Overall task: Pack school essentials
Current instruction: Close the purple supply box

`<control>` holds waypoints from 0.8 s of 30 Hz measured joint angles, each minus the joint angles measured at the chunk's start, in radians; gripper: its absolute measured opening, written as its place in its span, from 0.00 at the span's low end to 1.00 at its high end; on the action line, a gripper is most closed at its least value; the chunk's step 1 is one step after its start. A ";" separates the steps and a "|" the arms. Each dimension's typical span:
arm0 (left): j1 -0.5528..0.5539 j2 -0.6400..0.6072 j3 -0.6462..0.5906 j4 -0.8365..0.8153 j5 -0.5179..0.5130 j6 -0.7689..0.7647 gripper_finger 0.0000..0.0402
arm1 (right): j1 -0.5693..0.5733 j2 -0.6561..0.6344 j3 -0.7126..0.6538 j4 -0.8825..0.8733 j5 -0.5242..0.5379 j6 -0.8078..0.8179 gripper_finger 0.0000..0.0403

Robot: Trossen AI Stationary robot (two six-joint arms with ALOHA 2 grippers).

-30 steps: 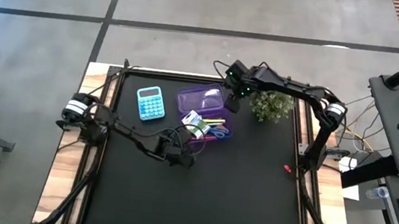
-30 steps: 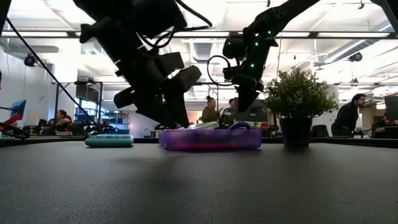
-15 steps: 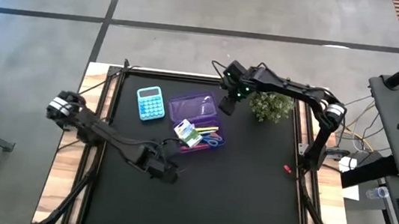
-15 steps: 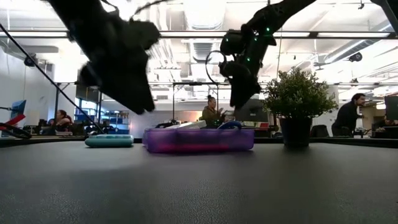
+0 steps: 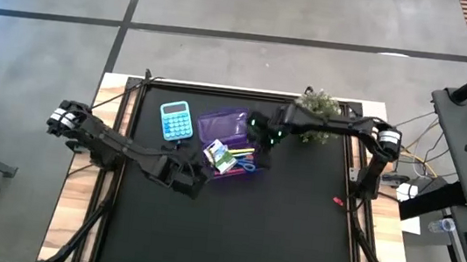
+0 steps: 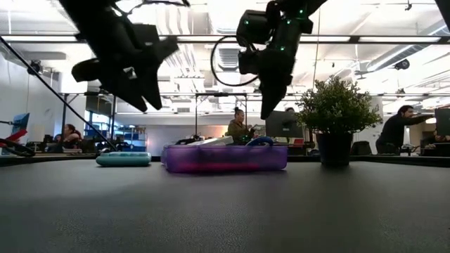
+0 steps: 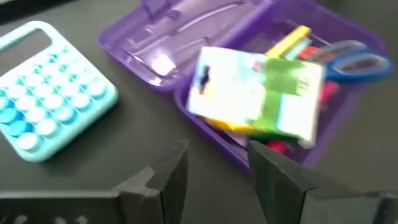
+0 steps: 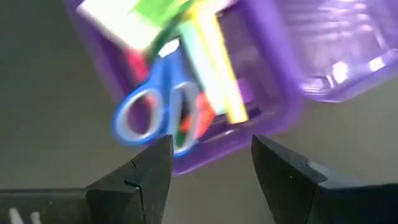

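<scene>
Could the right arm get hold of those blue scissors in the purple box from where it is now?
Probably yes. The right gripper hangs just above the blue scissors, jaws open, the purple box has its lid open and nothing covers the handles.

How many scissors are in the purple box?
1. The blue-handled scissors lie in the open purple box, beside the pens and under the packet's edge. More could hide underneath.
</scene>
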 joint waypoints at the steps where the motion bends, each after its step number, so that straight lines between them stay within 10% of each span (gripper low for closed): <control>1: 0.025 0.000 0.000 -0.001 0.001 0.013 0.37 | 0.025 0.000 -0.011 -0.001 0.000 -0.018 0.51; 24: 0.836 -0.113 0.001 0.202 0.628 0.865 0.37 | 0.222 0.003 -0.199 0.345 -0.024 -0.158 0.38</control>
